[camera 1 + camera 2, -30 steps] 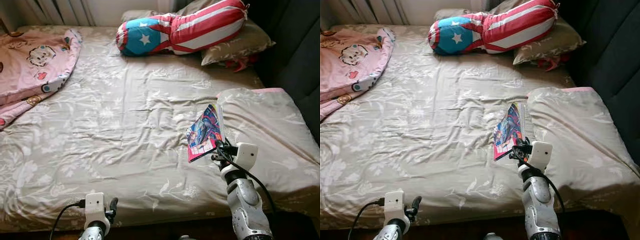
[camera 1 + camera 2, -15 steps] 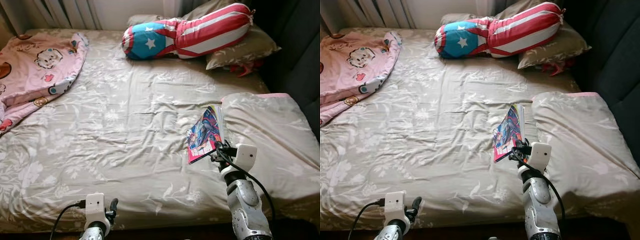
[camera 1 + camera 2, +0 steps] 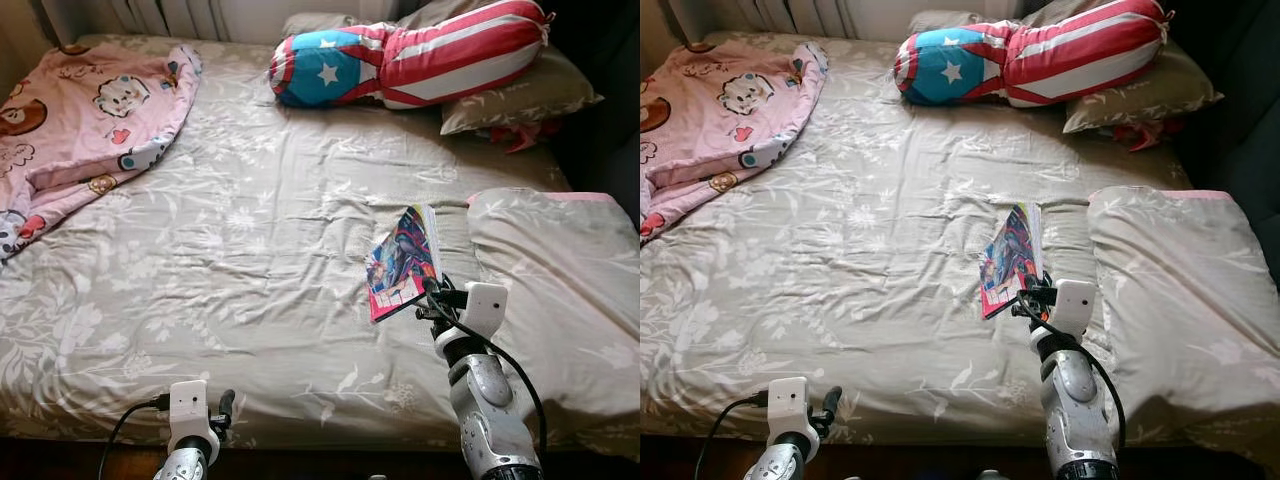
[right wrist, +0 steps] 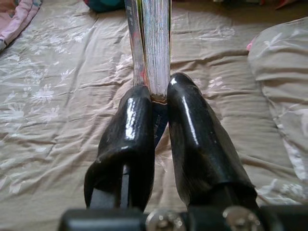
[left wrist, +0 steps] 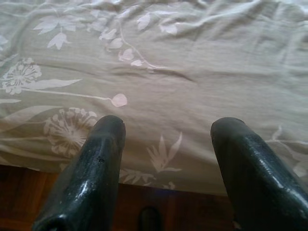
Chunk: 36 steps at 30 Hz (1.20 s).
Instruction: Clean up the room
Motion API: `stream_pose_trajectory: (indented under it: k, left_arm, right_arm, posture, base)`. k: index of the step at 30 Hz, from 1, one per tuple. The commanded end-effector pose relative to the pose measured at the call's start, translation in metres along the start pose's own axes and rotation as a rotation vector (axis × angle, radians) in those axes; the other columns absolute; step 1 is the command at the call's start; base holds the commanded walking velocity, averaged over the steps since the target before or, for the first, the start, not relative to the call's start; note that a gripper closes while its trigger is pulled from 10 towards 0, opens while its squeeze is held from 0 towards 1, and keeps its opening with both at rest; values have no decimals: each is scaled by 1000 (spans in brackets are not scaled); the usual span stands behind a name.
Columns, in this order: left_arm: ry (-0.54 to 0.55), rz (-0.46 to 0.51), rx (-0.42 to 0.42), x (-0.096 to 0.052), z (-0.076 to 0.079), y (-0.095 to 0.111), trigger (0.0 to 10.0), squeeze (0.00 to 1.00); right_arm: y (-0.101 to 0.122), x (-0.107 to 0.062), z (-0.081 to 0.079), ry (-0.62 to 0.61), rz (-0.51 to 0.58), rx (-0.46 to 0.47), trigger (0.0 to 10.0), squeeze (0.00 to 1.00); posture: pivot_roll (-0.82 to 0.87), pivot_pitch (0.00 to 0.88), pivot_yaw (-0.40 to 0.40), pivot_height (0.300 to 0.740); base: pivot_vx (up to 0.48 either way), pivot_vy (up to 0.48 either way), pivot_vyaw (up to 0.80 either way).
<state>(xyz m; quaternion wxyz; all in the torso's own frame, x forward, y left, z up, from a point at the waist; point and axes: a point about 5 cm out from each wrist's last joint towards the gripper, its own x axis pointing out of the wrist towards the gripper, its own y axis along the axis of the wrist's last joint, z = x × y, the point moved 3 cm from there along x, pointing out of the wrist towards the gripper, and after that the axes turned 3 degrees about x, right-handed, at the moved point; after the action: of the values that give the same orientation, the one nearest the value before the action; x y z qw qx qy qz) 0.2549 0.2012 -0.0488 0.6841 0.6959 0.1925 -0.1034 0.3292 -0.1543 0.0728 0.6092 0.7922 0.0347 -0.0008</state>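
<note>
A colourful comic book [image 3: 403,262] is held up over the bed, near its right side, with my right gripper [image 3: 432,297] shut on its lower edge. In the right wrist view the two black fingers [image 4: 139,130] pinch the book's page edges [image 4: 155,43]. My left gripper [image 3: 222,410] stays low by the bed's front edge; the left wrist view shows its fingers [image 5: 94,163] open over the beige floral sheet [image 5: 159,62], with nothing between them.
A pink cartoon blanket [image 3: 75,120] lies crumpled at the bed's far left. A star-and-stripes bolster [image 3: 400,60] rests on a beige pillow [image 3: 520,95] at the head. Another beige pillow [image 3: 560,260] lies to the right of the book. Dark floor shows below the bed edge.
The camera has shifted, so the whole bed sits further right in view. My right gripper still holds the book in much the same pose.
</note>
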Motion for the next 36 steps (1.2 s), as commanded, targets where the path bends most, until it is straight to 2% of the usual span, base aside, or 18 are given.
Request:
stream_pose_trajectory:
  k: [1,8,24,36]
  left_arm:
    - [-4,-38,-7,-5,2,-11,10000,0]
    - [-4,-39,-6,-6,2,-12,10000,0]
    - [-8,-34,7,-5,3,-10,10000,0]
    - [-2,-5,8,-3,1,-5,10000,0]
  right_arm:
    - [4,-1,2,-1,26,-7,10000,0]
    - [2,-2,2,3,20,-8,10000,0]
    - [2,-1,2,6,17,-8,10000,0]
    - [-1,-2,0,13,9,-6,10000,0]
  posture:
    - [-42,187,-60,740]
    - [-41,188,-60,740]
    - [-41,189,-61,740]
    - [-41,190,-61,740]
  base:
    - [0,0,0]
    - [0,0,0]
    - [293,0,0]
    - [0,0,0]
